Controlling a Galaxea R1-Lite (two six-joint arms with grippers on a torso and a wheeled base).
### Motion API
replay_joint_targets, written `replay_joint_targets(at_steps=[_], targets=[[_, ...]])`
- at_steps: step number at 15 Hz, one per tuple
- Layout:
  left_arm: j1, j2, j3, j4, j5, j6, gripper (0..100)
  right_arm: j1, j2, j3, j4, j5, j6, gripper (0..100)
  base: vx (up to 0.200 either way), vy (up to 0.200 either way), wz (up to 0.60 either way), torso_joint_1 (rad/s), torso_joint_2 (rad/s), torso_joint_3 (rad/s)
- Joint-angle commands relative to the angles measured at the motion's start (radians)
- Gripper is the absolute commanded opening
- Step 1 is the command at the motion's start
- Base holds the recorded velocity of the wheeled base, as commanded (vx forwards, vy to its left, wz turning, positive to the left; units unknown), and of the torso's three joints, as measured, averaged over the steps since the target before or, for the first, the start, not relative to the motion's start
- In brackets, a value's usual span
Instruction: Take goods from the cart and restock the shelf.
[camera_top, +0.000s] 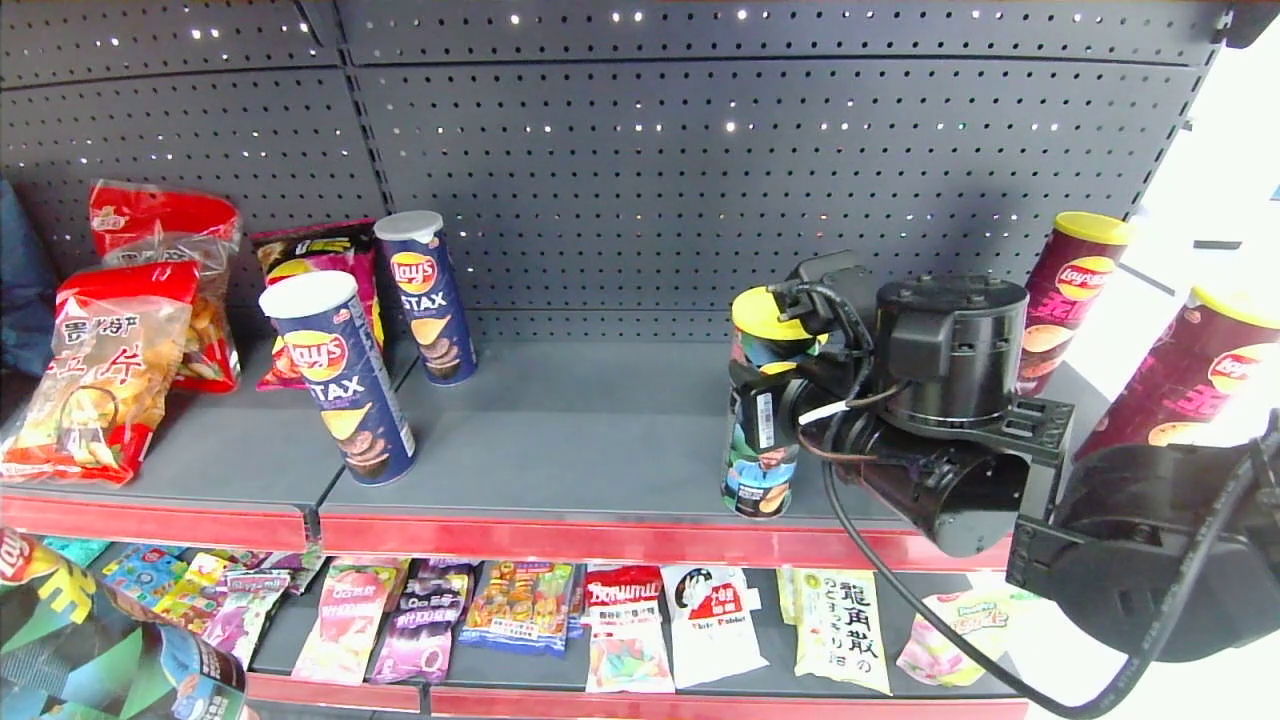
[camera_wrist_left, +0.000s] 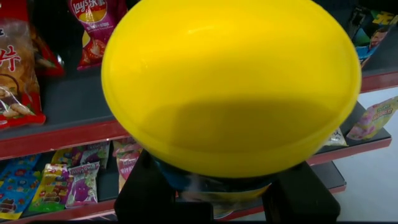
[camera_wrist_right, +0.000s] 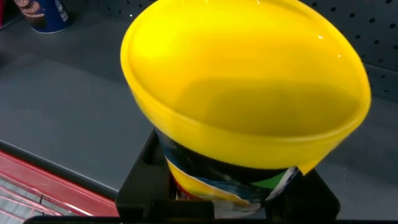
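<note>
1. The right gripper (camera_top: 770, 400) is clamping the first can (camera_top: 758, 470) by its upper half, with fingers (camera_wrist_right: 142, 186) pressing on both sides of it.
2. The far maroon can (camera_top: 1075, 290) is standing behind this gripper. The near maroon can (camera_top: 1200, 370) is leaning out to its right, and both are apart from it.
3. Well off to the gripper's left, the front blue can (camera_top: 340, 390) and the back blue can (camera_top: 428, 295) are standing upright. A pink chip bag (camera_top: 310, 270) and red snack bags (camera_top: 110, 370) are sitting beyond them.
4. A bare stretch of shelf deck (camera_top: 580, 420) is lying between the gripper and the blue cans.
5. Flat snack packets (camera_top: 520, 600) are lying on the lower tier, below the gripper.
6. The first can is showing a yellow lid and a multicoloured wrap. It is standing upright with its base down at the deck, just behind the red front edge (camera_top: 600, 535). Whether the base is touching the deck cannot be told.
7. The left gripper (camera_wrist_left: 217, 202) is grasping the second can (camera_wrist_left: 230, 87) between its fingers, with the yellow lid facing the wrist. In the head view its green-black body is tilting in front of the lower tier.
</note>
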Motion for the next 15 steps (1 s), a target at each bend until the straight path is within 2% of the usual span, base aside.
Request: replay_joint_targets(at_steps=[1, 2, 3, 10, 15], targets=[[0.001, 0.001, 0.0, 0.0, 0.0, 0.0, 0, 0.0, 0.002, 0.004, 0.003, -0.002, -0.001, 0, 0.0, 0.0, 0.0, 0.0, 0.0, 0.0], [-0.001, 0.001, 0.0, 0.0, 0.0, 0.0, 0, 0.002, 0.003, 0.006, 0.003, -0.008, -0.001, 0, 0.0, 0.0, 0.0, 0.0, 0.0, 0.0], [0.001, 0.001, 0.0, 0.0, 0.0, 0.0, 0, 0.002, 0.005, 0.008, 0.003, -0.016, -0.001, 100, 0.0, 0.0, 0.0, 0.0, 0.0, 0.0], [-0.001, 0.002, 0.002, 0.0, -0.001, 0.0, 0, 0.002, -0.018, 0.012, 0.003, -0.027, -0.001, 100, 0.0, 0.0, 0.0, 0.0, 0.0, 0.0], [-0.001, 0.004, 0.002, 0.0, -0.001, 0.0, 0, 0.031, -0.133, 0.124, 0.004, -0.027, -0.001, 100, 0.0, 0.0, 0.0, 0.0, 0.0, 0.0]])
